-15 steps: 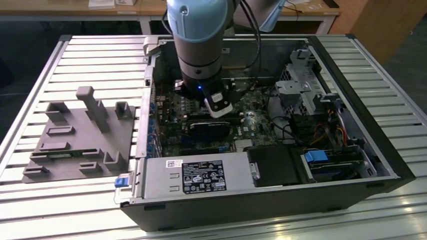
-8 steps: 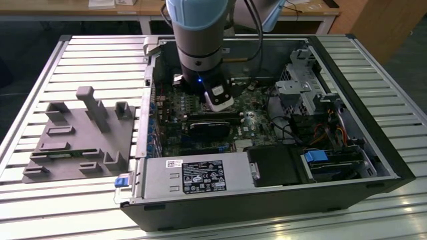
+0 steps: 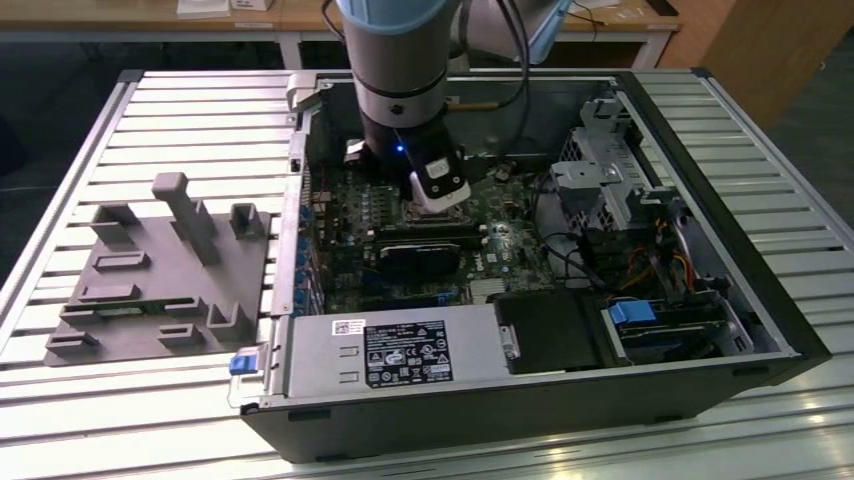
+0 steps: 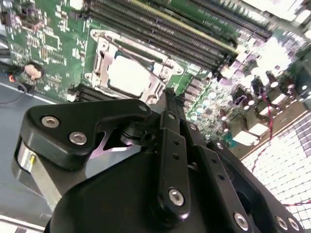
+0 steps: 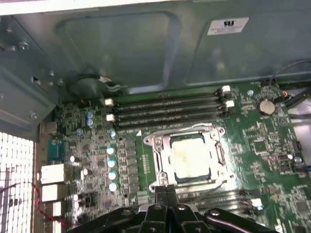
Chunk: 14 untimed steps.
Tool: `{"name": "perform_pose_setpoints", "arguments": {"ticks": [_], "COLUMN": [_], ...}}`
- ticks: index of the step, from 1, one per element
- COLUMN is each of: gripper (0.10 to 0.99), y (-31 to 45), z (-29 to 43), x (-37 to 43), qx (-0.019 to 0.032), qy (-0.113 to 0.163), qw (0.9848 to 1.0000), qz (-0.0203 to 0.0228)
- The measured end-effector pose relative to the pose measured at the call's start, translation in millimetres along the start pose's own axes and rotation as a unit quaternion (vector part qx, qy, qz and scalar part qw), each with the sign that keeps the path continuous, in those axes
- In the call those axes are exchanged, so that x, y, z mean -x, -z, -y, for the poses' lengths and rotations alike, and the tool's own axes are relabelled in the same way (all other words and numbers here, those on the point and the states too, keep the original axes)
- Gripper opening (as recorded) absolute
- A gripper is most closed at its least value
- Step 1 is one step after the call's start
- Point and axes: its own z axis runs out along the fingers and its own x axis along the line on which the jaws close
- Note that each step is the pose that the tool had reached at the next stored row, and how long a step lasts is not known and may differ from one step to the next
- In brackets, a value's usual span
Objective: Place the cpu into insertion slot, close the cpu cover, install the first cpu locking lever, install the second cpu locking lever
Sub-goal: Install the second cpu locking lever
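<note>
First wrist view puts the cpu [image 5: 190, 157] seated in the insertion slot [image 5: 218, 160], pale metal top facing up. The cpu cover [image 5: 164, 154] is down flat around it; I see the chip through the frame's window. A thin lever wire runs along the socket edge nearest the gripper [image 5: 166, 190]; I can't tell whether it's latched. My gripper's fingertips are pressed together with nothing between them, and they sit just beside that near socket edge, over the board.

In the second wrist view I get the same: the cpu [image 4: 127, 76] bright inside the cover frame [image 4: 101, 63], and a lever rod crossing the corner of the socket. The closed fingers [image 4: 171, 104] reach to just beside the socket rim; contact I can't confirm.

From the exterior view, the arm comes straight down into the open pc case [image 3: 747, 300], with the gripper [image 3: 438, 200] over the motherboard [image 3: 514, 250] near its middle. A grey fixture block [image 3: 160, 280] sits on the slatted table [image 3: 134, 120] toward the exterior view's left, right beside the case.
</note>
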Motion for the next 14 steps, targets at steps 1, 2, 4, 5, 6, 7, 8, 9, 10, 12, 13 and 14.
{"name": "perform_pose_setpoints", "arguments": {"ticks": [1, 2, 4, 5, 6, 7, 8, 9, 10, 12, 13, 14], "gripper": [0.102, 0.102, 0.102, 0.102, 0.102, 0.102, 0.102, 0.102, 0.102, 0.102, 0.102, 0.102], "y": [-0.1, -0.2, -0.5, -0.6, -0.7, -0.9, -1.0, -1.1, -1.3, -1.5, -1.8, -2.0], "z": [-0.1, -0.4, -0.9, -1.1, -1.3, -1.6, -1.8, -2.1, -2.3, -2.7, -2.9, -2.9], "x": [0.9, 2.6, 6.8, 8.8, 10.8, 12.8, 14.9, 16.9, 18.7, 22.2, 23.8, 25.3], "qx": [-0.0027, -0.0046, -0.0073, -0.0088, -0.0104, -0.012, -0.0139, -0.0154, -0.0166, -0.0189, -0.0199, -0.0208], "qy": [0.0, 0.0, 0.0, 0.0, -0.001, -0.001, -0.001, -0.001, -0.001, -0.002, -0.002, -0.003], "qw": [1.0, 1.0, 1.0, 1.0, 0.9999, 0.9999, 0.9999, 0.9999, 0.9999, 0.9998, 0.9998, 0.9998], "qz": [0.0003, 0.0003, -0.0002, -0.0005, -0.0008, -0.0012, -0.0015, -0.0019, -0.0024, -0.0037, -0.0045, -0.0054]}}
